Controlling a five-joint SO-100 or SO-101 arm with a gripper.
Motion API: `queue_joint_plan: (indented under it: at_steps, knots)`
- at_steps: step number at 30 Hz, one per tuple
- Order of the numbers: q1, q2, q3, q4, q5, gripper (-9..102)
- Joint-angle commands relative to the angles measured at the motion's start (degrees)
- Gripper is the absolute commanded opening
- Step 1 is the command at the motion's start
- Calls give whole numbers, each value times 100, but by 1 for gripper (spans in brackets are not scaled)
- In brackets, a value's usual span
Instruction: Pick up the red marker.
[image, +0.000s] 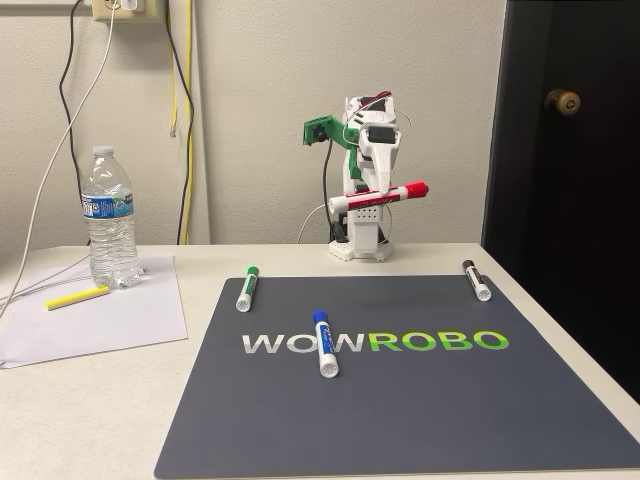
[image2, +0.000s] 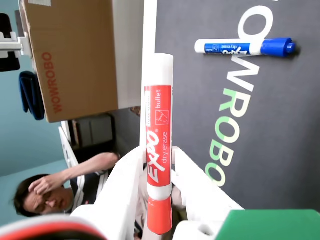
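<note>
The red marker (image: 378, 197) has a white barrel and a red cap. It hangs level in the air at the back of the table, well above the dark mat (image: 400, 400). My gripper (image: 382, 190) is shut on its middle, pointing down from the folded white arm. In the wrist view the red marker (image2: 158, 145) runs up the frame between my two white fingers (image2: 192, 185), red cap at the bottom, and my gripper (image2: 159, 172) pinches it near the label.
On the mat lie a blue-capped marker (image: 324, 343), a green-capped marker (image: 246, 287) and a black-capped marker (image: 476, 280). A water bottle (image: 109, 217) and a yellow highlighter (image: 76, 297) sit on white paper at the left. A person (image2: 55, 187) and a cardboard box (image2: 70, 55) appear beyond the table.
</note>
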Motion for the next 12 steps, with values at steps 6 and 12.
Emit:
queue_joint_plan:
  at_steps: [6,12]
  knots:
    - [97,-26,-35,-193,-105,2]
    - [97,-35,-35,-193,-105,2]
